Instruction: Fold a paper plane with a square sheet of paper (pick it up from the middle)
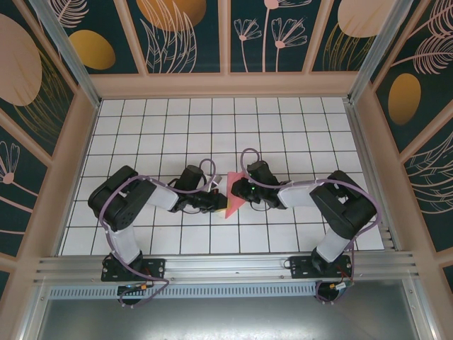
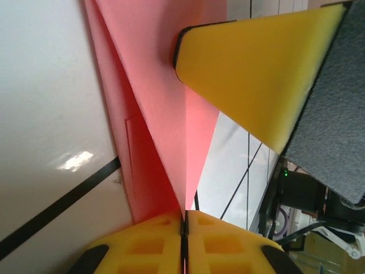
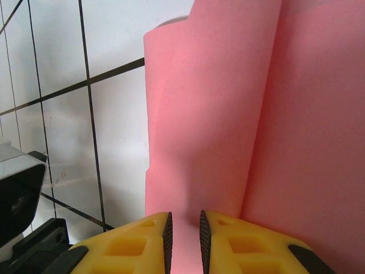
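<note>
The pink sheet of paper, folded partway into a pointed shape, stands half raised off the white grid table between my two grippers. In the left wrist view the sheet of paper narrows to a crease that runs straight into my left gripper, which is shut on it. A yellow finger of the right gripper rests against the pink fold there. My left gripper is at the paper's left edge and my right gripper at its upper right. Over the curled sheet of paper, my right gripper holds a narrow gap between its pads.
The white grid table reaches back to patterned walls on three sides. An aluminium rail runs along the near edge by the arm bases. Free tiles lie behind and beside the arms.
</note>
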Controlling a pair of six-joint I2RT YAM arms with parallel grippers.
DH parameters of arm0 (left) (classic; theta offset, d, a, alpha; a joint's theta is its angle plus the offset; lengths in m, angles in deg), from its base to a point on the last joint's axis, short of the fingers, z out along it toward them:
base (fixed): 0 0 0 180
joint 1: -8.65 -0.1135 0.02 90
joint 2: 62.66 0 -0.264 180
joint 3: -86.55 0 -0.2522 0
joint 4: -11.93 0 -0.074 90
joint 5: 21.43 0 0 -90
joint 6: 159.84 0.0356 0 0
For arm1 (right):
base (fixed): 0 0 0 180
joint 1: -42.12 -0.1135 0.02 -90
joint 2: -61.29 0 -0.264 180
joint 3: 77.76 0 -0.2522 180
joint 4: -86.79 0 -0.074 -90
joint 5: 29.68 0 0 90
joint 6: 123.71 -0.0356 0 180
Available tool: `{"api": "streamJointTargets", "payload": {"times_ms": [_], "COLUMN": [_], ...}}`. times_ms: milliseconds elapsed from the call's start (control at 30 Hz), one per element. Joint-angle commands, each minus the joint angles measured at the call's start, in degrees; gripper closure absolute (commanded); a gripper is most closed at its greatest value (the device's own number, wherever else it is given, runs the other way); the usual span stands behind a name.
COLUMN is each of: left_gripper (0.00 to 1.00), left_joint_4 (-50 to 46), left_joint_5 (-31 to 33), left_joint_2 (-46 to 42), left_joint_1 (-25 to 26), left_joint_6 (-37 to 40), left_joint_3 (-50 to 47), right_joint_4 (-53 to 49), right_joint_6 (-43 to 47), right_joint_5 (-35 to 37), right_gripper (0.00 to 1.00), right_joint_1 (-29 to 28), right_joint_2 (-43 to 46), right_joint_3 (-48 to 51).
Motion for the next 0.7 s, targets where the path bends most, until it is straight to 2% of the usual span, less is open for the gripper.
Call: {"api": "streamJointTargets", "payload": {"times_ms": [0,100,200,367,433,567,667], "left_gripper": [0.92,0.99,1.00,0.86,0.85,0.77,0.71], "left_joint_4": [-4.7,-5.6,-5.7,-10.2,-11.8,-11.3,-10.8], "left_joint_5": [3.6,5.2,4.6,9.2,11.3,14.5,14.5], "left_joint_2": [-1.4,-2.1,-1.8,-5.5,-8.2,-14.7,-16.8], "left_joint_1": [-0.2,-0.3,-0.2,-0.2,-0.2,-0.2,-0.2], "left_joint_6": [2.2,2.7,2.5,3.7,3.9,2.3,2.0], "left_joint_3": [-1.7,-2.3,-2.5,-3.7,-4.1,-6.0,-5.8], "right_joint_4": [-3.2,-3.0,-3.2,-4.2,-4.3,-4.4,-4.4], "right_joint_6": [0.5,0.2,0.2,0.1,0.1,-0.1,-0.1], "right_joint_5": [1.7,1.5,1.4,1.6,1.6,1.8,1.7], "right_gripper": [0.75,0.76,0.76,0.76,0.76,0.76,0.76], "right_joint_1": [0.3,0.3,0.3,0.3,0.2,0.1,0.1], "right_joint_2": [-2.1,-2.5,-3.1,-3.3,-3.3,-3.1,-3.2], "right_joint_3": [-1.0,-0.8,-1.1,-1.3,-1.3,-1.3,-1.3]}}
